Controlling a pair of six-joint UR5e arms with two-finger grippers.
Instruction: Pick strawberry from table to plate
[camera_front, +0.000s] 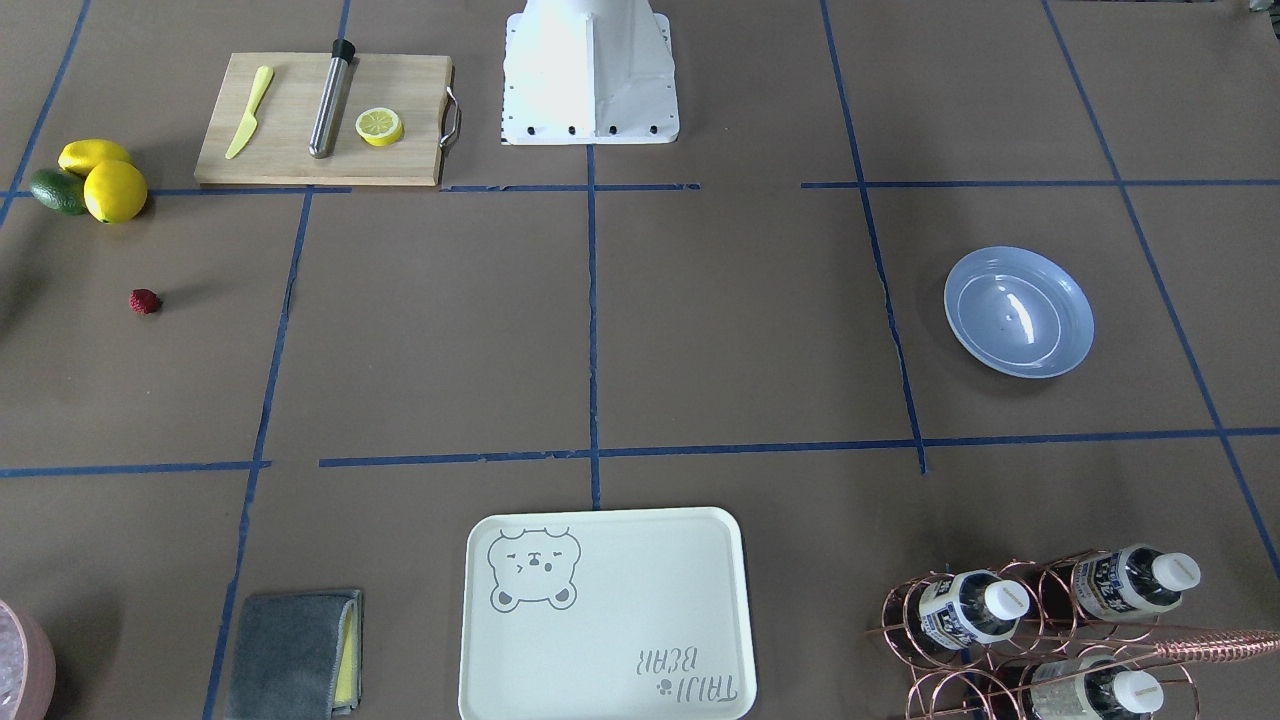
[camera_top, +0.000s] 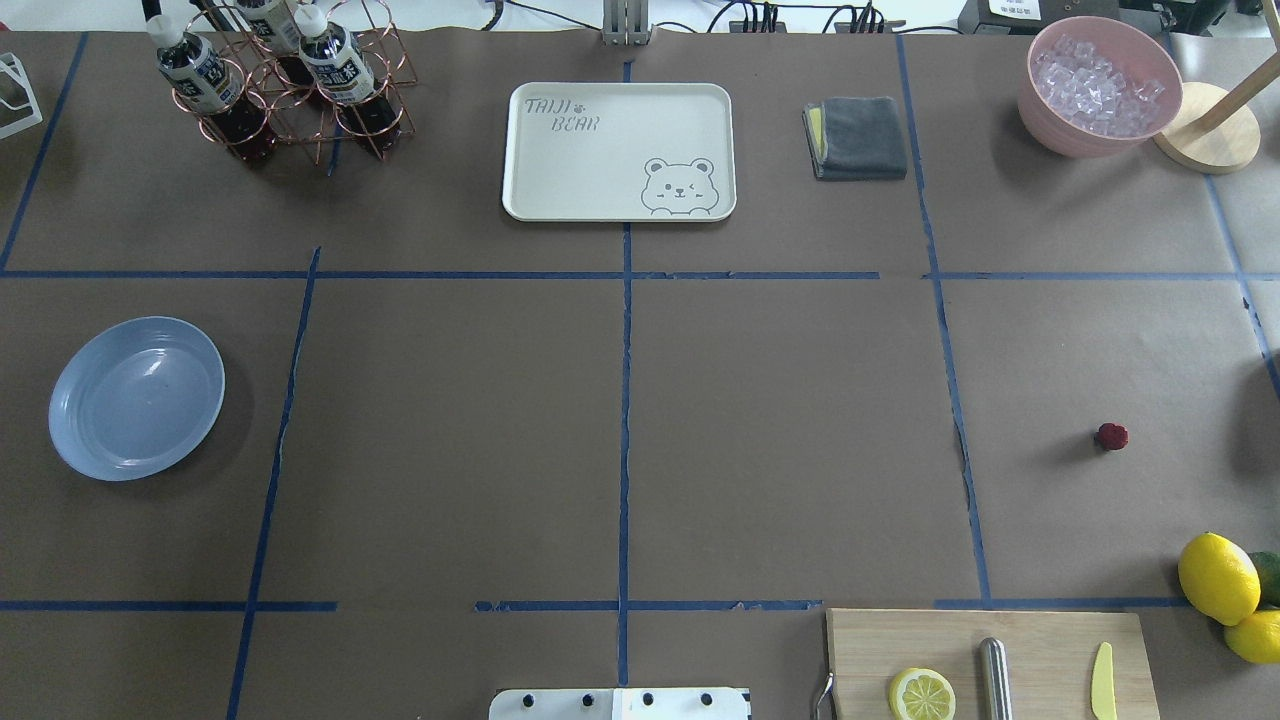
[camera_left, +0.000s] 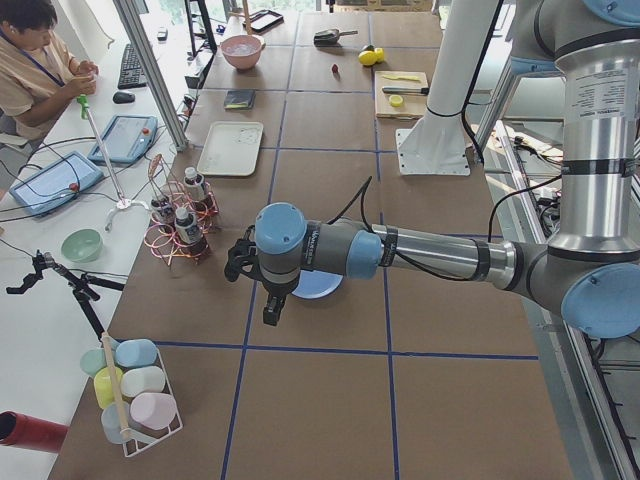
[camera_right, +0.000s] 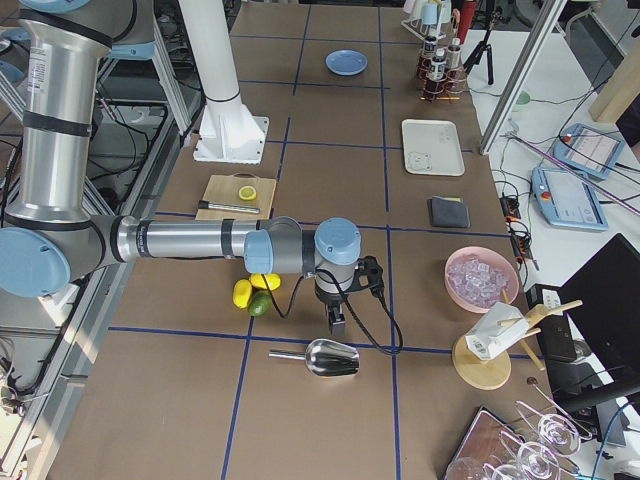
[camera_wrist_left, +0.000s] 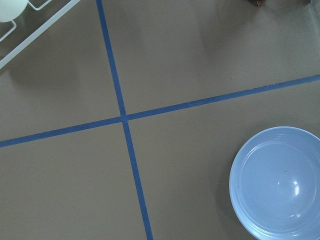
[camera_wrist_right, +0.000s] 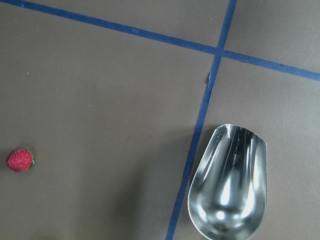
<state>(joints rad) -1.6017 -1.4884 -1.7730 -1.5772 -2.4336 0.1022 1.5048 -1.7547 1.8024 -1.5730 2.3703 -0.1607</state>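
Observation:
The strawberry (camera_front: 145, 301) is a tiny dark-red berry lying on the brown paper table (camera_front: 740, 320), a short way from the lemons. It also shows as the strawberry (camera_top: 1111, 436) at the right of the overhead view and the strawberry (camera_wrist_right: 20, 160) at the left edge of the right wrist view. The light-blue plate (camera_front: 1018, 311) sits empty at the other end, seen too as the plate (camera_top: 137, 397) and the plate (camera_wrist_left: 277, 182). My left gripper (camera_left: 272, 308) hangs beside the plate. My right gripper (camera_right: 337, 322) hangs past the lemons. Both are open.
A wooden cutting board (camera_front: 320, 120) holds a lemon slice, a yellow knife and a metal rod. Two lemons and an avocado (camera_front: 90, 180) lie near the strawberry. A metal scoop (camera_wrist_right: 227, 185), a bear-print tray (camera_front: 605, 612), a grey cloth (camera_front: 290, 655), a bottle rack (camera_front: 1040, 630) and an ice bowl (camera_top: 1100, 85) stand around.

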